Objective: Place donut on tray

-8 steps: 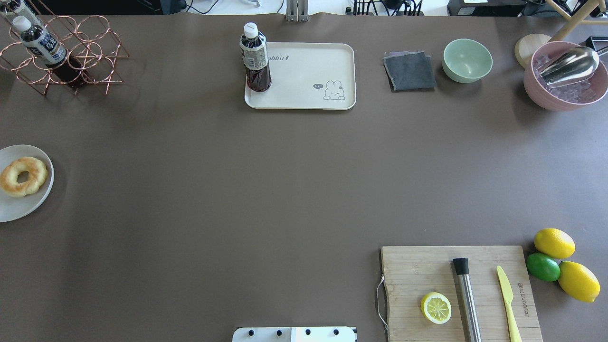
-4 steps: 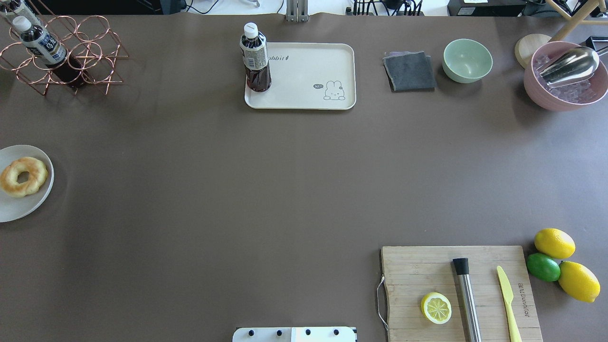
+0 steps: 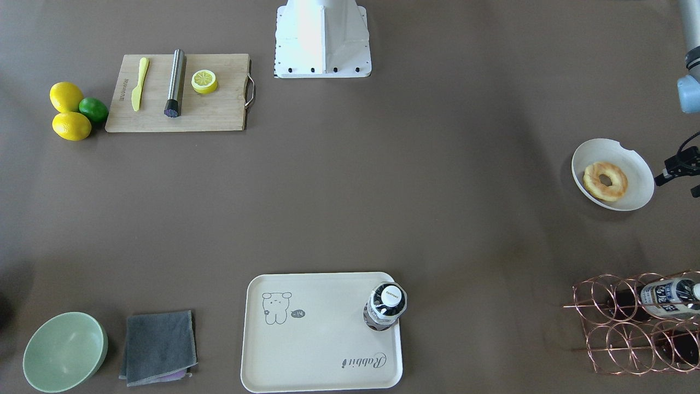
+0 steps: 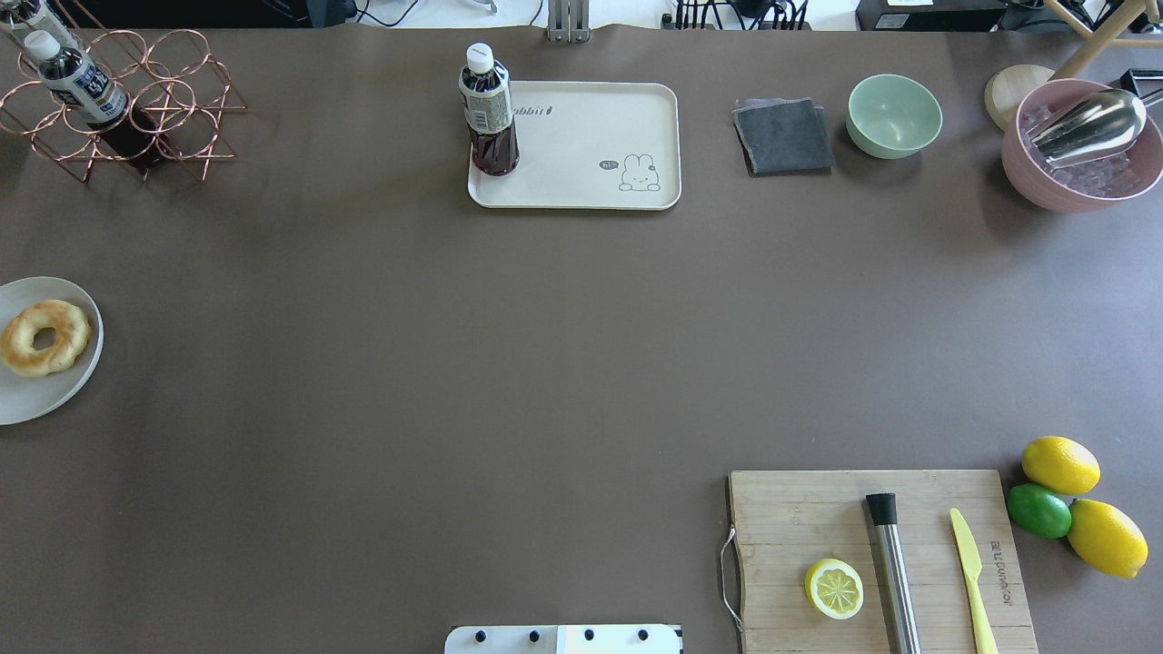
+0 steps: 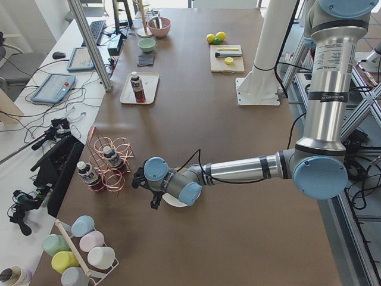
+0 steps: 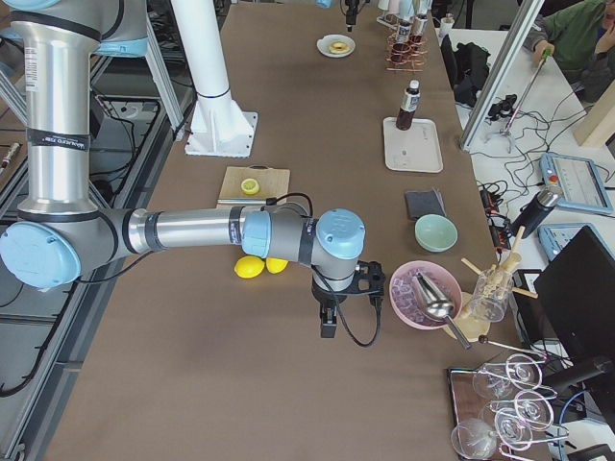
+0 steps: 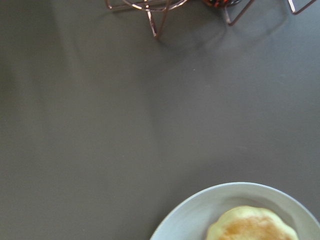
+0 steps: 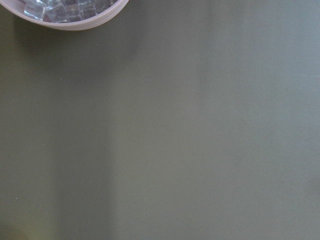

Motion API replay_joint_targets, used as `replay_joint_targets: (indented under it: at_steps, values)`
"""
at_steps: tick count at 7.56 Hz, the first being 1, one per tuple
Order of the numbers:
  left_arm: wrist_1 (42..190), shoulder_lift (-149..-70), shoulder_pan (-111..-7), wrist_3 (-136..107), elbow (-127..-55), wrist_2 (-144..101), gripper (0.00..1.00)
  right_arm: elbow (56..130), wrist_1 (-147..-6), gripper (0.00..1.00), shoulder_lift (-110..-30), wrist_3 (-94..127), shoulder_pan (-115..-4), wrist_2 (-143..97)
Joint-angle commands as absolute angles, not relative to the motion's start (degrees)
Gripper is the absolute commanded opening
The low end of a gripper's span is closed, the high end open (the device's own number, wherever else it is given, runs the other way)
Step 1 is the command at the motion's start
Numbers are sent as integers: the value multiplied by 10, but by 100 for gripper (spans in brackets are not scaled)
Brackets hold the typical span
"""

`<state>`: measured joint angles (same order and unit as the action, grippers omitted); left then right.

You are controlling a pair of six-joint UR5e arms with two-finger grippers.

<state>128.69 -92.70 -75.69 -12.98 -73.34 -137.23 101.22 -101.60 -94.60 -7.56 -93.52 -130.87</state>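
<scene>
The left gripper hangs low at the table's left end, right by the outer edge of the white plate. Its fingers are apart. The right gripper hangs well above the table near the right end of the table, close to the pink bowl. Its fingers are apart too.

There is one donut. It lies flat on the one white plate, at the left edge of the table, about halfway along it. There is one tray. It sits well apart from the donut, at the far edge across from the robot, near the middle. One brown bottle stands up on the tray's left side.

In the far left corner is one copper wire rack with two bottles in it.

Along the far edge, to the right of the tray, are one grey cloth, one green bowl, and then the pink bowl with ice cubes and one metal scoop.

Near the right corner on the robot's side is one wooden cutting board. On it lie one lemon half, one metal muddler and one yellow knife. Just beside the board are two whole lemons and one lime.
</scene>
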Motion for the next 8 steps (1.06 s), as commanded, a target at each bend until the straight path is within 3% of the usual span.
replay_joint_targets:
  at_steps: [1,2,7,8]
  values:
    - [1380,-885,-730,-130,-692,-1372,98,1012,-1016,100,-946,-76,-935,-1310]
    - [1390,-884,-729,-132,-687,-1402,91,1012,-1016,100,-946,-76,-935,-1310]
    - [1409,-884,-729,-131,-666,-1445,6,1012,-1016,100,-946,-76,-935,-1310]
    - [1410,-884,-729,-130,-660,-1444,1,1012,-1016,100,-946,-76,-934,-1310]
